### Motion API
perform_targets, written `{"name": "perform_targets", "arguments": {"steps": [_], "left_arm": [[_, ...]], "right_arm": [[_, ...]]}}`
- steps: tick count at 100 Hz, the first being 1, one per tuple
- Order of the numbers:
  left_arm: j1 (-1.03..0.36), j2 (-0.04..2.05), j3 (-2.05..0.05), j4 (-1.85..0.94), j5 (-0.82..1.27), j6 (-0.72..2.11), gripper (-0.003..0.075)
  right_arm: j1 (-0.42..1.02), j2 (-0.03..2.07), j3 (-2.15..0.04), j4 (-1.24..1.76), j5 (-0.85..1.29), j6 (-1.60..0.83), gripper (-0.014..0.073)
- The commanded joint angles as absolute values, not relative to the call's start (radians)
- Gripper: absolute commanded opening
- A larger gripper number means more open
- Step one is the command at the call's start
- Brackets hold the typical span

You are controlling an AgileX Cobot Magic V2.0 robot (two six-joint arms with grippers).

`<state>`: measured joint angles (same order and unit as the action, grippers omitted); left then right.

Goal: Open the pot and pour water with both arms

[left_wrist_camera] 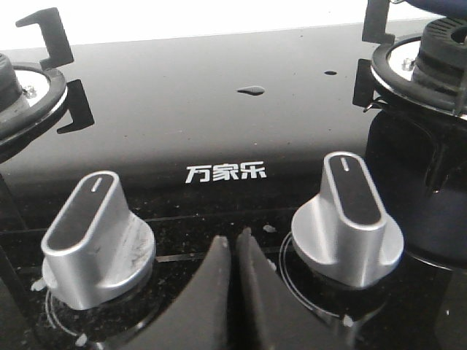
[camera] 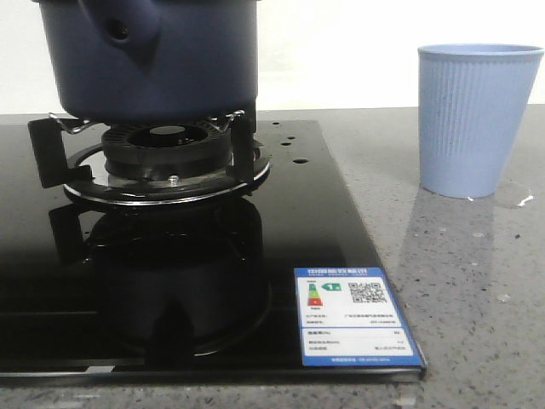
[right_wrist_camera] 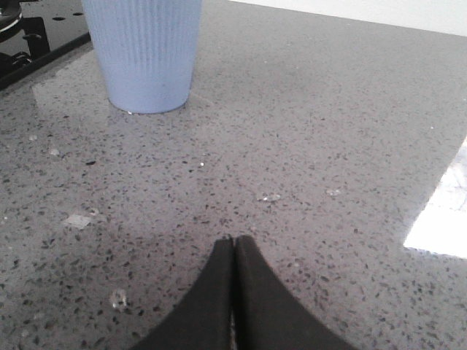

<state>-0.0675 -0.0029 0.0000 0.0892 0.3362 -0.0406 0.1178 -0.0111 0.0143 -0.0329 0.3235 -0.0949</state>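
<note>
The dark navy pot [camera: 170, 60] stands on the gas burner [camera: 166, 153] of the black glass hob [camera: 170, 290]; its stubby handle [camera: 119, 30] points toward the camera and its top is cut off. A small edge of the pot shows in the left wrist view [left_wrist_camera: 445, 6]. Water shows as droplets on the hob [camera: 300, 160], one drop [left_wrist_camera: 250, 91], and a thin puddle beside the cup [camera: 515, 200]. My left gripper [left_wrist_camera: 233, 237] is shut and empty, low between the two silver knobs. My right gripper [right_wrist_camera: 234, 239] is shut and empty over the grey counter, short of the cup.
A light-blue ribbed cup [camera: 477, 119] [right_wrist_camera: 144, 51] stands on the speckled grey counter [camera: 477, 290] right of the hob. Two silver knobs [left_wrist_camera: 95, 233] [left_wrist_camera: 349, 219] flank the left gripper. A second burner [left_wrist_camera: 18, 95] sits at the hob's other side. An energy label [camera: 353, 319] is stuck near the hob's front corner.
</note>
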Motion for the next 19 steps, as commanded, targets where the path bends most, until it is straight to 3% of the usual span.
{"name": "perform_targets", "arguments": {"steps": [1,19], "left_arm": [[-0.066,-0.029,0.04,0.083,0.292,-0.053,-0.0019],[-0.066,-0.029,0.04,0.083,0.292,-0.053,-0.0019]], "right_arm": [[0.114,-0.032,0.019,-0.052,0.299,-0.094,-0.0074],[0.114,-0.032,0.019,-0.052,0.299,-0.094,-0.0074]]}}
